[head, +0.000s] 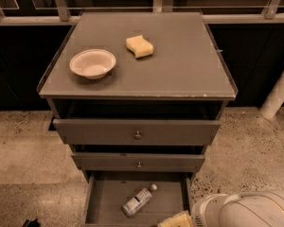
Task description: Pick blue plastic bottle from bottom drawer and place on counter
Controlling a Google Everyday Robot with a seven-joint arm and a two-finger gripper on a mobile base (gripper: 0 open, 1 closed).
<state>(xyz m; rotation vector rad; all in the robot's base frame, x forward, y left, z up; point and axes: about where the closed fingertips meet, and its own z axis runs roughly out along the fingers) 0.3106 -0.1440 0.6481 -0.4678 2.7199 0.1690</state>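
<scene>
The blue plastic bottle (138,201) lies on its side on the floor of the open bottom drawer (106,197), white cap pointing to the back right. My gripper (176,220) shows only as a yellowish tip at the bottom edge of the view, just right of and in front of the bottle, apart from it. The white arm (246,211) fills the lower right corner. The counter (184,65) is the flat grey top of the cabinet.
A white bowl (92,63) sits on the counter's left side and a yellow sponge (139,46) at its back middle. The two upper drawers (137,134) with small knobs stand slightly pulled out above the bottom drawer. A white post (279,91) stands at the right.
</scene>
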